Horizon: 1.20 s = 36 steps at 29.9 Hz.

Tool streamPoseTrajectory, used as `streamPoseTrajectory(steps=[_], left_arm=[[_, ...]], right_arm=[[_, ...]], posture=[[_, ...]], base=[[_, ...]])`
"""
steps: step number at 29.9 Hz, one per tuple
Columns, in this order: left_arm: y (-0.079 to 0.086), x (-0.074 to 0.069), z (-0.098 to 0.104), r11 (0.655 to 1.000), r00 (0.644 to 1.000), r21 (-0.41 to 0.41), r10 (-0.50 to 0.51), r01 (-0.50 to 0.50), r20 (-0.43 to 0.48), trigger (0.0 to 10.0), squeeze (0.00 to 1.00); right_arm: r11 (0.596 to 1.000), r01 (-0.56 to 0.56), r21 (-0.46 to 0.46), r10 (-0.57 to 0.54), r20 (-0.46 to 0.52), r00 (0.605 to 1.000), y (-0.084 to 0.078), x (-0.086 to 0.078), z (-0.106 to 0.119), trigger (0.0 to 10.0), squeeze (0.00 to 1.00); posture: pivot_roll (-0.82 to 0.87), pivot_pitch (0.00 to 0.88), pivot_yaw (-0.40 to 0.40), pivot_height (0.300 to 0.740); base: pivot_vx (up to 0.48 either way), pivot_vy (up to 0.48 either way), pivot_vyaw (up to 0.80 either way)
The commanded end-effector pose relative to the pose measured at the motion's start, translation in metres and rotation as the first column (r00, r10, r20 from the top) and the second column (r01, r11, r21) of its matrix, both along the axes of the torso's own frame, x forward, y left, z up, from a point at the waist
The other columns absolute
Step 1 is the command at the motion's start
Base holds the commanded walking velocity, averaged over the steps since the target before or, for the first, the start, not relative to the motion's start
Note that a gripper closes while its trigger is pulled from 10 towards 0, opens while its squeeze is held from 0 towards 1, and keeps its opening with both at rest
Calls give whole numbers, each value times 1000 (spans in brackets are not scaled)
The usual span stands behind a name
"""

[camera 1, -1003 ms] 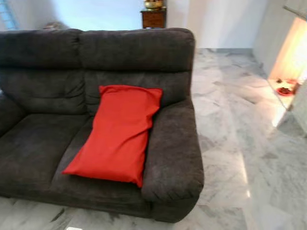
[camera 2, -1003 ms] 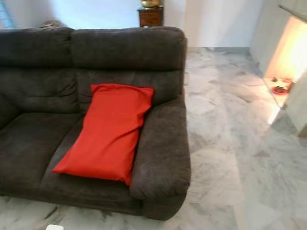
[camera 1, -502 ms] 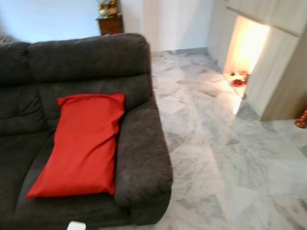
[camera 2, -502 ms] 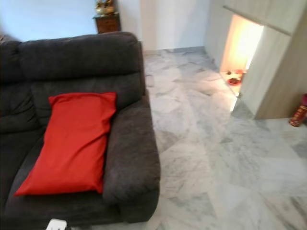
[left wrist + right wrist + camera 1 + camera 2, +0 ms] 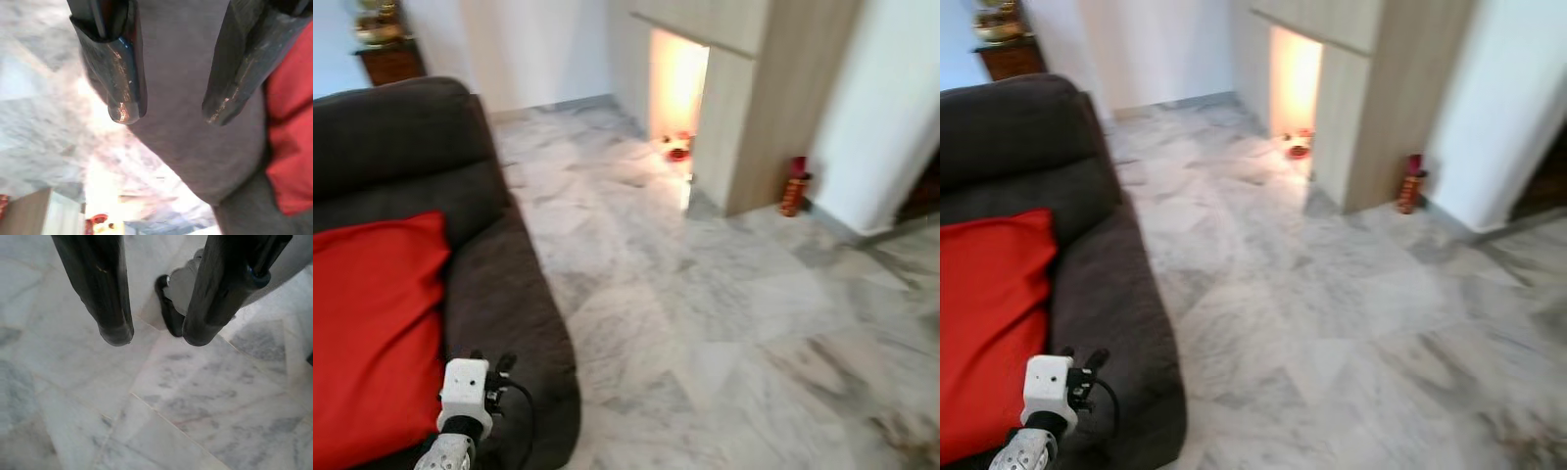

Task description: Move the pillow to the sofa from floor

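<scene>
On the sofa (image 5: pixel 499 294) lies the red pillow (image 5: pixel 367 333), just beside the left end effector (image 5: pixel 168 110), whose fingers are spread and empty.

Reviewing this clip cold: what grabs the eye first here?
The bright red pillow lying on the dark grey sofa at the robot's left. Next, the glowing lit niche in the wooden wall unit across the marble floor. The left gripper hangs open over the sofa's arm.

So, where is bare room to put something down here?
The marble floor lies bare between the sofa armrest and the wooden cabinet. The sofa seat is crowded: the red pillow covers it up to the armrest.
</scene>
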<state>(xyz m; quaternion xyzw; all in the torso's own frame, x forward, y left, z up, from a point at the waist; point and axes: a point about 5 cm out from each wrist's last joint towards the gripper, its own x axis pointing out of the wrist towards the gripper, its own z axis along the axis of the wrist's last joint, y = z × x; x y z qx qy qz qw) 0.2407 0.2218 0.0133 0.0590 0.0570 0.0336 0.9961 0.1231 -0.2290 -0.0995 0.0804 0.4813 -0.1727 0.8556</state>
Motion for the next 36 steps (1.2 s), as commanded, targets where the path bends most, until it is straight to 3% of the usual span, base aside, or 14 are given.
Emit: streamPoseTrajectory(steps=[1,6,14,36], left_arm=[[1,0,3,1000,1000,-3,-6,6,10,10000,0],[-6,1,-1,998,997,-11,-60,59,-39,10000,0],[-4,2,-2,998,996,-10,-69,69,-55,10000,0],[13,-3,-14,1000,990,-20,9,-12,-138,10000,0]], right_arm=[[1000,-1,6,1,-6,1000,3,-1,-1,10000,0],[1000,-2,0,2,-1,1000,2,2,0,10000,0],[1000,-8,-4,8,5,1000,1,4,1,10000,0],[999,-49,-22,49,4,999,-1,5,2,10000,0]], posture=[[10,0,65,740],[-2,0,67,740],[-9,0,68,740],[-7,0,48,740]], base=[[0,-409,-800],[0,-400,-800],[0,0,-800],[0,0,-800]])
